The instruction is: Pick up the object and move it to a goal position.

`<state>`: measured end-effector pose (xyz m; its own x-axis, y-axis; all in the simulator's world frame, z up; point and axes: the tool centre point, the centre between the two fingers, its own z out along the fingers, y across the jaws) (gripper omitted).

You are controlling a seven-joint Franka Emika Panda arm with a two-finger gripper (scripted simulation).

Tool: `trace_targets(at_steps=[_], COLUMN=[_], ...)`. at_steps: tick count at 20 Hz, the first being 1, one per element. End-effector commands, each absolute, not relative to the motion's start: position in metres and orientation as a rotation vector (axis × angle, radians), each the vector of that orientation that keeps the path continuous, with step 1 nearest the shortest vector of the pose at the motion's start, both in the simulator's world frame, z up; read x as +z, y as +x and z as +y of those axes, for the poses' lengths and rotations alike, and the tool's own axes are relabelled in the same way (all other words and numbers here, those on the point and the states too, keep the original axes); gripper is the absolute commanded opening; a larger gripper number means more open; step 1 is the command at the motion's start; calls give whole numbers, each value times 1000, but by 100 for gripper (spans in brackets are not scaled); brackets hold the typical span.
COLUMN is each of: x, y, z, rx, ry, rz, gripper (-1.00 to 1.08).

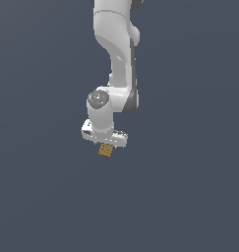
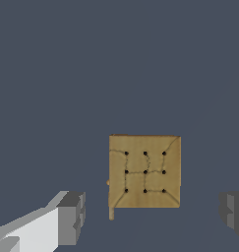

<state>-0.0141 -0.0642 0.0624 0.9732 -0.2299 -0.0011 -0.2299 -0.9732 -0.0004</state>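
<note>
Fingertips (image 2: pixel 71 219) of my hand (image 2: pixel 153 216) sit closest to the wrist camera, spread wide and holding nothing — the block (image 2: pixel 144 171) lies on the surface (image 2: pixel 67 74) between them, slightly ahead. I judge this the approach before gripping; next I should lower, centre on the block, then close.

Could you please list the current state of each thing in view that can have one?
pincer: open, fingers either side of the block, not touching it.
wooden block: not gripped, dotted face toward the wrist camera, between the open fingers.
</note>
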Motion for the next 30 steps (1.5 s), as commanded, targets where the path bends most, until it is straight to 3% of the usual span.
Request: trace_targets(at_steps=[1, 19, 20, 30], x=[62, 11, 11, 12], y=[-14, -15, -15, -15], z=[-64, -65, -65, -65], rx=[2, 0, 0, 0], ry=[-3120, -3120, -3120, -3119], rz=[364, 370, 370, 372], gripper=[100, 100, -100, -100])
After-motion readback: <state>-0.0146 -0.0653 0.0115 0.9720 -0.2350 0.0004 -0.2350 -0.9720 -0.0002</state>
